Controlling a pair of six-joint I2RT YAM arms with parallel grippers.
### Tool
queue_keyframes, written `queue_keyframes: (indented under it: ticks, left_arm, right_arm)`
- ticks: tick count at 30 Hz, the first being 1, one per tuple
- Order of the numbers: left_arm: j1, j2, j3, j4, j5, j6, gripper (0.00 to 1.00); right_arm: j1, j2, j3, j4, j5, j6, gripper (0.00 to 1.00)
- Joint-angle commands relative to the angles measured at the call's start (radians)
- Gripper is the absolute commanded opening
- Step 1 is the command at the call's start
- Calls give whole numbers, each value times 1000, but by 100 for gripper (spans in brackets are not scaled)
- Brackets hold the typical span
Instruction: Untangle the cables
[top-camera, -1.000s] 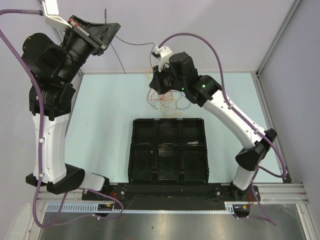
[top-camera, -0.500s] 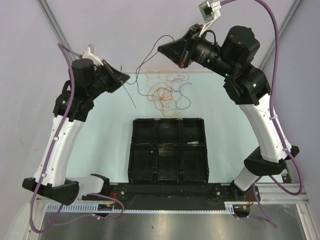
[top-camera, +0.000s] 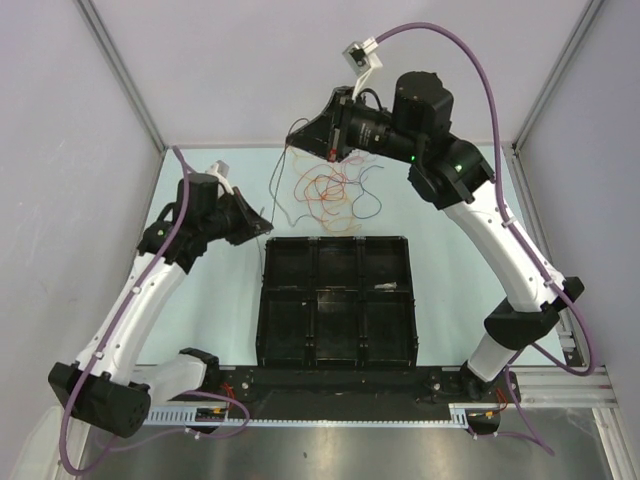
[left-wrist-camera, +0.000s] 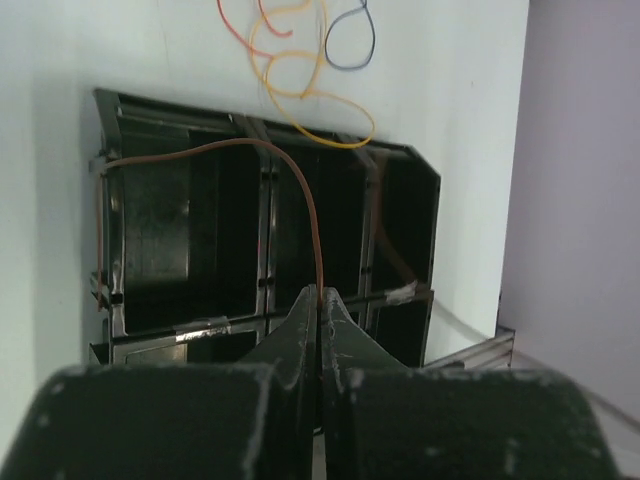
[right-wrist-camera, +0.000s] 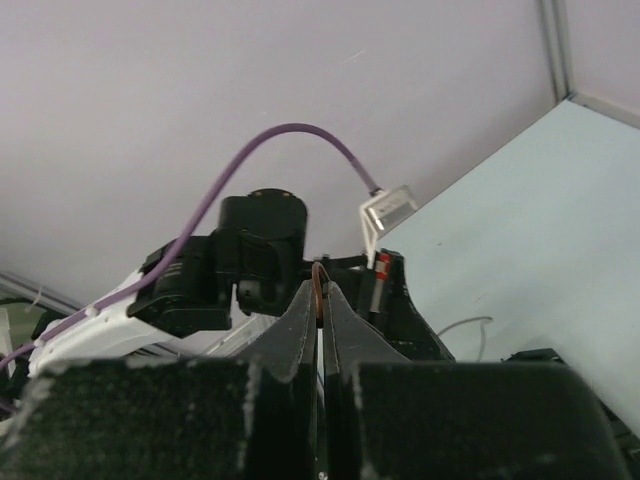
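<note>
A loose tangle of thin orange, red and dark cables (top-camera: 330, 195) lies on the pale table behind the black tray (top-camera: 337, 300). One thin brown cable (top-camera: 277, 190) runs between my two grippers, apart from the tangle. My left gripper (top-camera: 262, 228) is well above the table by the tray's back left corner and shut on this cable, which in the left wrist view (left-wrist-camera: 312, 210) arcs up from the gripper (left-wrist-camera: 320, 295) over the tray. My right gripper (top-camera: 295, 140) is raised above the tangle's left side, shut on the cable partway along (right-wrist-camera: 319, 275); its fingertips (right-wrist-camera: 321, 290) pinch a small loop.
The black tray has several compartments and fills the table's middle; its rim (left-wrist-camera: 260, 128) is in the left wrist view. Yellow-orange loops (left-wrist-camera: 300, 90) and a dark blue loop (left-wrist-camera: 350, 45) lie just beyond it. Grey walls enclose the back and sides. My left arm (right-wrist-camera: 250, 260) shows in the right wrist view.
My left arm came down from high at the back left to the tray's back left corner. My right arm lifted off the tangle, then swung left. The brown cable hangs between them.
</note>
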Motion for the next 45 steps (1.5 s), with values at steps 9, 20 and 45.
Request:
queue_keyframes:
  ticks: [9,20,45]
  left_arm:
    - [-24,-35,-40,179,228,22,0]
    - [-44,23,247,23,176,48,0]
    - [-42,72,-43,153,237,64,0]
  right_arm:
    - [46,24,-45,109,-67,66,0]
    - [46,50,71,149,-77,103,0]
    - [15,-27,-202,186,-92,78,0]
